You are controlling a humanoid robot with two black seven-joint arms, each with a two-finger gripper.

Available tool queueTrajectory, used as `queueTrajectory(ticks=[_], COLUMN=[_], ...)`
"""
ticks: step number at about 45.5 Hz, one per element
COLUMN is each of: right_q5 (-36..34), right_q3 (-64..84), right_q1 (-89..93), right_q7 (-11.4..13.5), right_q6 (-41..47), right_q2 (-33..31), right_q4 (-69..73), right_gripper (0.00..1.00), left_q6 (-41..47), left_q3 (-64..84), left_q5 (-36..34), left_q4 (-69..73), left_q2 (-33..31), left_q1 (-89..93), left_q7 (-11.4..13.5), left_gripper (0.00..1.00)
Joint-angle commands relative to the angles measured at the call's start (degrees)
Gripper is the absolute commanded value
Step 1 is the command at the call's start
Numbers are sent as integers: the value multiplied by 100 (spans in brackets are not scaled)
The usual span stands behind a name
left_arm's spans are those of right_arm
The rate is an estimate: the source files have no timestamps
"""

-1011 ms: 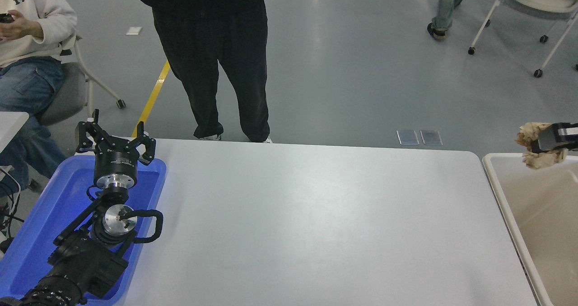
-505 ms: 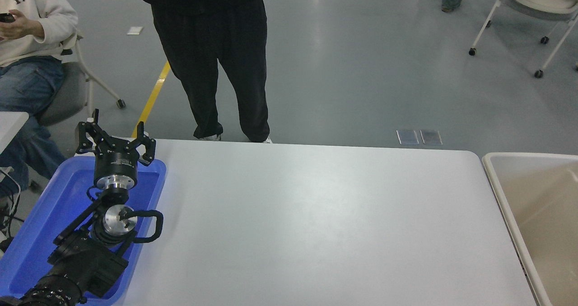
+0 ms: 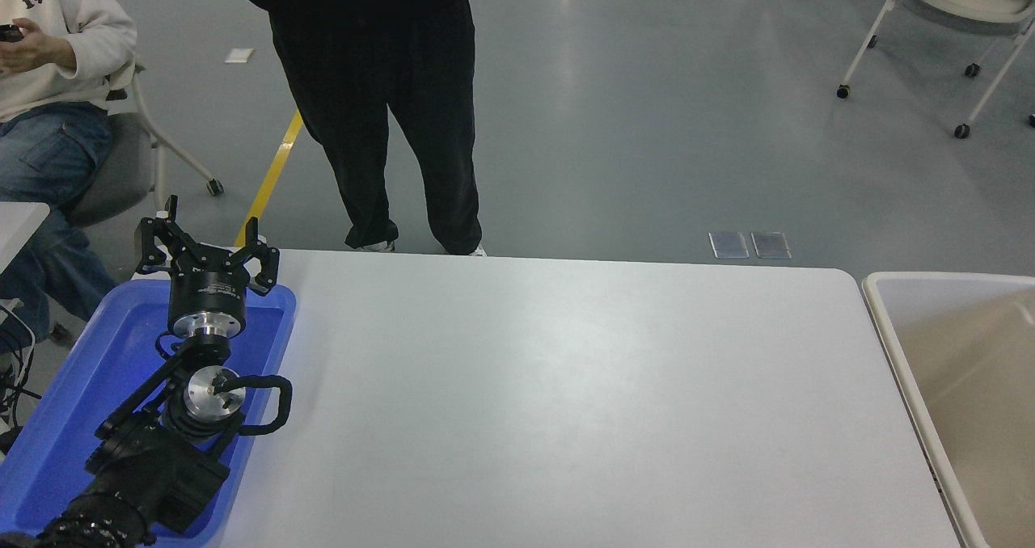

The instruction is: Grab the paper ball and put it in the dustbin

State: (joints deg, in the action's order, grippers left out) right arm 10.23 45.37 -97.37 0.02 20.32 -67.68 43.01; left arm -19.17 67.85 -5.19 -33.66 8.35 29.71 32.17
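Note:
The beige dustbin stands at the table's right end, its cream rim and smooth inner walls partly cut off by the picture's right edge. The paper ball is out of view. My right gripper is out of view too. My left gripper is parked open and empty at the lower left, above the far end of the blue tray.
A shallow blue tray lies at the table's left under my left arm. A person in black trousers stands at the table's far edge. Another person sits at the far left. A wheeled chair stands at the back right.
One second ago my right gripper held the paper ball over the dustbin's far rim. Both have since left the picture to the right. The left arm has not moved.

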Motion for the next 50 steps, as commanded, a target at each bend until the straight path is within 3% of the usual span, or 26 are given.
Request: queueTrajectory(ticks=[1,9,14,18,30,50], right_q5=[-2208,-2499,-2376,-2367,-2367,-2385], right_q3=[-589,-2355,-3525,-3842,-4853,-5064], right_q1=[2466,4610,5658,5852,6265,6670], right_q7=[-2,51,218,218,227,174], right_q6=[-1557,-1628,-1593,-1645,-2006,-2155], right_q2=[870,1810,3022,3463,4079,4589], right_q4=[-890,-2480,-4062,-4442,-4424,-4416], right_gripper=[0,0,0,0,0,0], left_q6=[1,1,1,1,1,1], left_q3=[0,0,0,0,0,0], left_q5=[0,0,0,0,0,0], left_q4=[0,0,0,0,0,0], left_q2=[0,0,0,0,0,0], left_q1=[0,0,0,0,0,0], left_q7=[0,0,0,0,0,0], left_gripper=[99,99,99,99,99,99])
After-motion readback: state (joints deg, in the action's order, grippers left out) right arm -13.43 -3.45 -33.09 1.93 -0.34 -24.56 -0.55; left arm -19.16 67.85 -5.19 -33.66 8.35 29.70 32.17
